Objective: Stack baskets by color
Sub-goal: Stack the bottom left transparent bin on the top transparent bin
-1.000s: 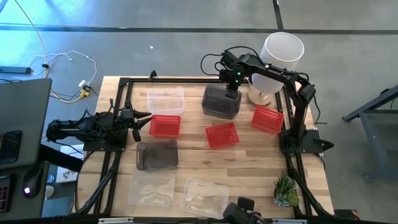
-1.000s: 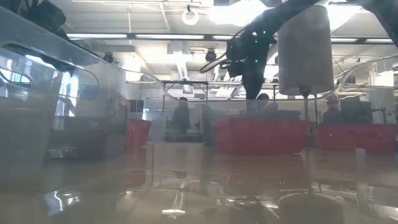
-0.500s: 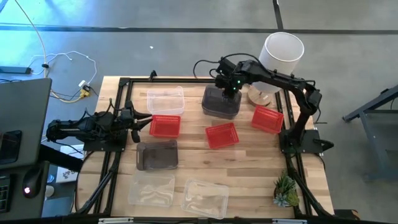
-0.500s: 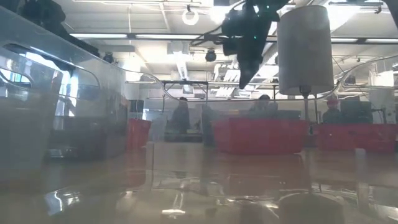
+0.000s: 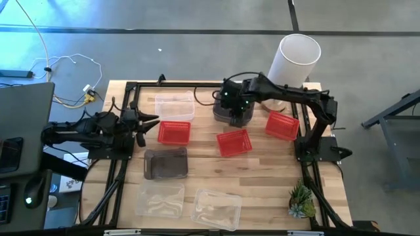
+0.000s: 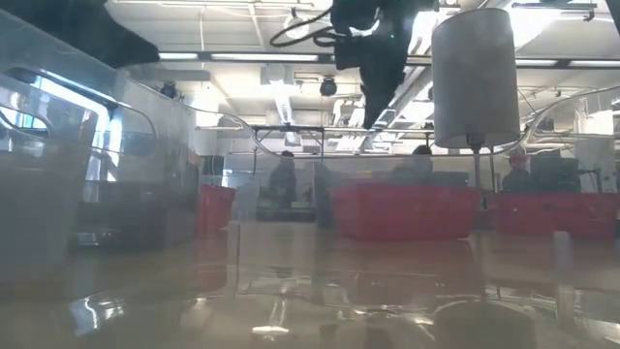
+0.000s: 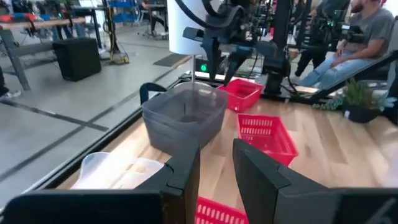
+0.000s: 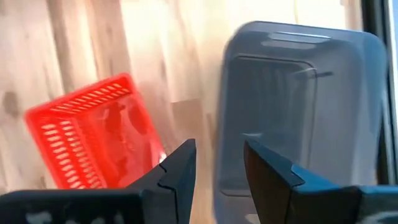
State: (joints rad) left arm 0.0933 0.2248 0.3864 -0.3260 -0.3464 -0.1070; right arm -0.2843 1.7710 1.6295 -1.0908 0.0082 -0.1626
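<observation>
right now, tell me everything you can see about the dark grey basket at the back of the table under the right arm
The dark grey basket is a small rectangular tub of smoky, see-through plastic with rounded corners and a thicker rim. It stands upright on the wooden table near the back edge, between a clear basket and the base of a tall white cylinder. It looks empty, and deep enough that it may be two nested. The right gripper hangs above it, fingers open, not touching it. A red basket lies just in front, apart from it.
</observation>
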